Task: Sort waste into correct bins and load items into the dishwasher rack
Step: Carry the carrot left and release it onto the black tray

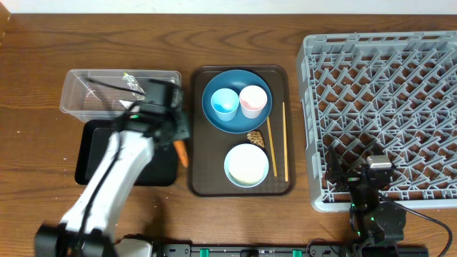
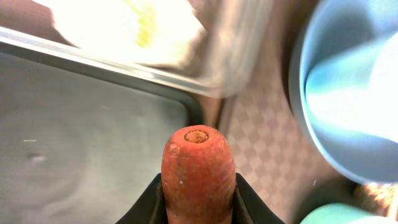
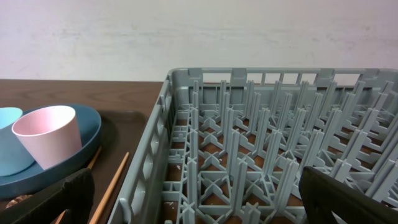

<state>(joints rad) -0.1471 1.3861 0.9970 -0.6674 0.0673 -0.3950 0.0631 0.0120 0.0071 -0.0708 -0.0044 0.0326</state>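
- Currently the dishwasher rack (image 1: 382,114) is filling the right side of the overhead frame, its pegs standing upright.
- Left of it, the brown serving tray (image 1: 207,164) is sitting at centre frame.
- The big dark blue plate (image 1: 235,80) is resting on the upper part of that tray, carrying the light blue cup (image 1: 224,104) and the pinkish-white cup (image 1: 253,101) side by side.
- The clear tub (image 1: 86,93) is lying at upper left, with the crumpled silver-yellow wrapper (image 1: 133,83) lying inside near its upper right.
- The black tray (image 1: 96,153) is sitting just below the tub, their long edges touching or nearly so.
- The white bowl (image 1: 247,164) is standing on the lower part of the serving tray.
- The two chopsticks (image 1: 285,143) are lying lengthwise along that tray's right side.
- The right gripper (image 3: 199,199) is hovering at the rack's lower edge, its fingers spread wide – holding nothing.
- The left gripper (image 2: 199,194) is clamping the small orange carrot (image 2: 199,174) between both fingers – in the overhead frame the carrot is showing between the black tray's right edge and the serving tray's left edge.
- The brown textured lump (image 1: 255,138) is sitting on the serving tray between plate and bowl.
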